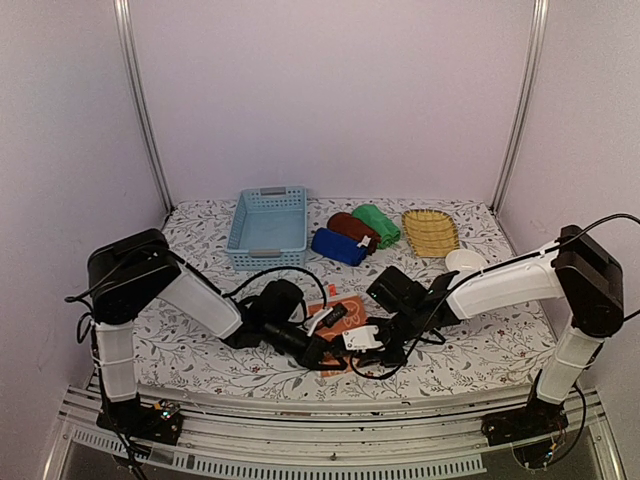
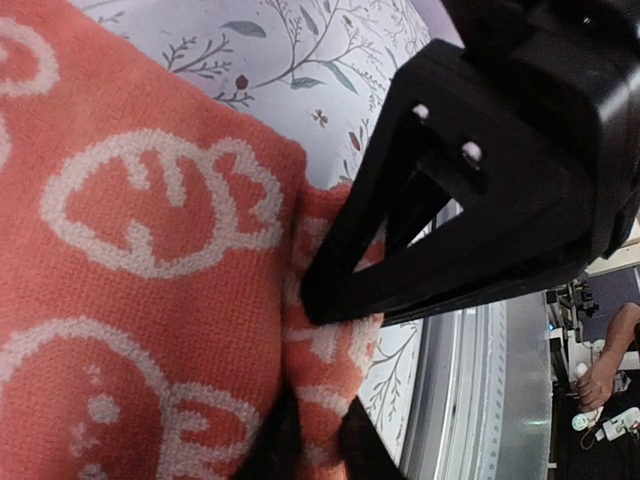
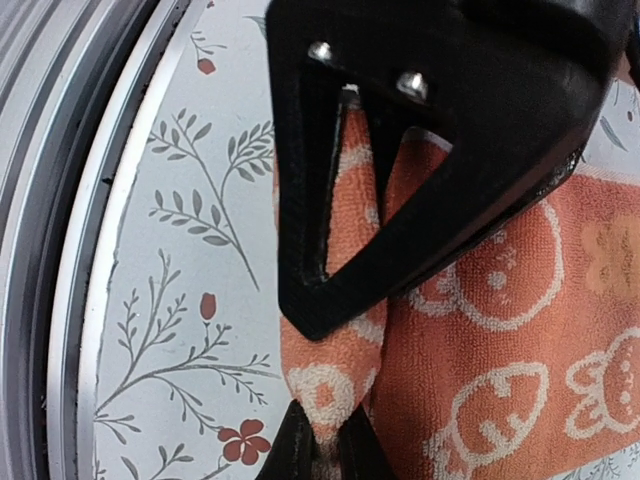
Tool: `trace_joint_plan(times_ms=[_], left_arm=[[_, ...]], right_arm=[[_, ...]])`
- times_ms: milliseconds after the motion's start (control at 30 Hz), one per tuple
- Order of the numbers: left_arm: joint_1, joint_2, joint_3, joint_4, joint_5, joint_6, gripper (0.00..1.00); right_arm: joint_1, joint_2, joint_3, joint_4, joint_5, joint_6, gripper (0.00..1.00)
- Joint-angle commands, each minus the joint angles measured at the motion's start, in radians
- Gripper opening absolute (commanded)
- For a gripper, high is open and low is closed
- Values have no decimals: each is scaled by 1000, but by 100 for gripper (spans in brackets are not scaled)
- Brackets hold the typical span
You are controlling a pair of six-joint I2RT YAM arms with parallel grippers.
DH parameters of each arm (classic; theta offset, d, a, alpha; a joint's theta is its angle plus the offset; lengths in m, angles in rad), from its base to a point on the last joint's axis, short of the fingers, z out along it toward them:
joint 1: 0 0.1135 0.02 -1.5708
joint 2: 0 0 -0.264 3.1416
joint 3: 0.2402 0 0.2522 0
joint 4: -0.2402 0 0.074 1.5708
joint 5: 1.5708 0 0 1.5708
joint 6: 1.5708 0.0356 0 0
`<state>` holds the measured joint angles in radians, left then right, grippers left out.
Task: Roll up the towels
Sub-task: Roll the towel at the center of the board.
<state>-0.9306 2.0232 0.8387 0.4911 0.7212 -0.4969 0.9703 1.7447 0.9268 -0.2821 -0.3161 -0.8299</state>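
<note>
The orange white-patterned cloth towel (image 1: 350, 303) is spread at the near centre of the desk (image 1: 480, 352). Folds along its near edge are pinched in the narrowed jaws of the left gripper (image 2: 315, 370) and the right gripper (image 3: 325, 375).

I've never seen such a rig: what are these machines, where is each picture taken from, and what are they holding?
They are two robot arms bolted at the near edge of the table. The wide picture looks down from above; the two close-ups come from cameras on the wrists. The left gripper and right gripper each pinch a fold of the orange towel. Behind lie a dark blue towel, a maroon towel and a green towel, all rolled, plus a light blue basket and a wicker tray.
</note>
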Motion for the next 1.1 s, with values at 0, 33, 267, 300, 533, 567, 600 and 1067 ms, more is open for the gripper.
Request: trace_joint_plan(times_ms=[0,33,267,300,533,567,600,1067], left_arm=[[21,-98,-68,-147,-148,81,28],[21,-142,-99,-152,-190,101,33],[-14,-447,-313,-92,-488,177,42],[-44,-485,-341,-77,-539,204,42],[-337,-536,-344,-68,-891,506,39],[-363,-522,-324,-74,-907,552,39],[-379,-500,-302,-83,-915,586,39],[-392,-160,-36,-177,-997,856,40]], right_arm=[[6,49,45,-155,-125,2,5],[2,59,59,-188,-157,6,5],[-109,193,201,-391,-394,32,4],[-130,230,235,-429,-426,33,4],[-222,477,459,-676,-579,49,4],[-225,502,481,-701,-591,47,4],[-226,522,498,-722,-601,43,4],[-228,544,512,-724,-607,46,4]])
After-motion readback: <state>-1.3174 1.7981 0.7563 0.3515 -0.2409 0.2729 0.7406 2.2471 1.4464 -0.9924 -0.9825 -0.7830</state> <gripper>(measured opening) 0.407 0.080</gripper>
